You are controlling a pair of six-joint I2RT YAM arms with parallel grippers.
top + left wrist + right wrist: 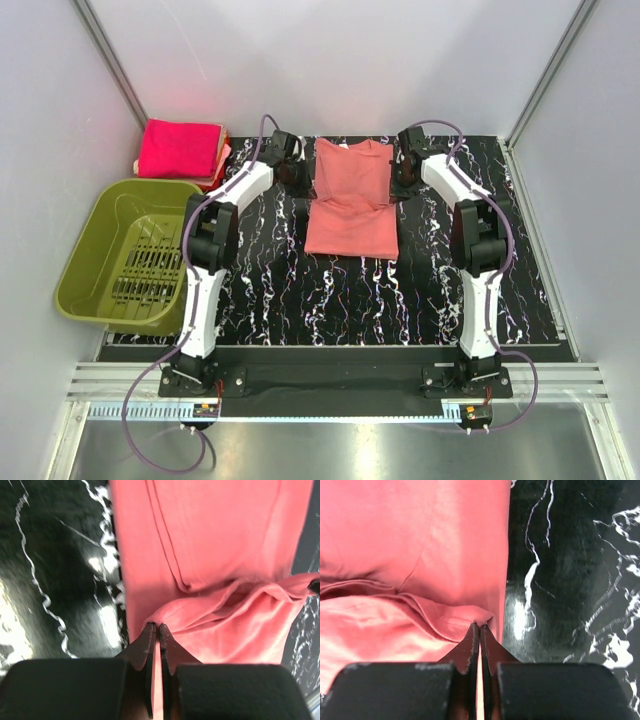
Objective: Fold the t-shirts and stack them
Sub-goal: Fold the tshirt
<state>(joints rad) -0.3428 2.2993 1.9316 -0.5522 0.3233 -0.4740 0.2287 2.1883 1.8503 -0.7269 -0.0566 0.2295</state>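
So: pinching shirt (pixel 350 200) edge w/ L hand (pixel 156 626) & R hand (pixel 480 625), both clamped on thin bite; risks slipping out if lifted unevenly, skewing fold.

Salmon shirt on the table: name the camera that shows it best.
The top external view: nearly the whole salmon shirt shows, with its outline. The wrist views each give only a close patch of its cloth, pinched by the left gripper and the right gripper.

The left gripper (pixel 156 630) pinches the salmon t-shirt's (pixel 210 555) bunched edge over the black marbled table (pixel 55 565).
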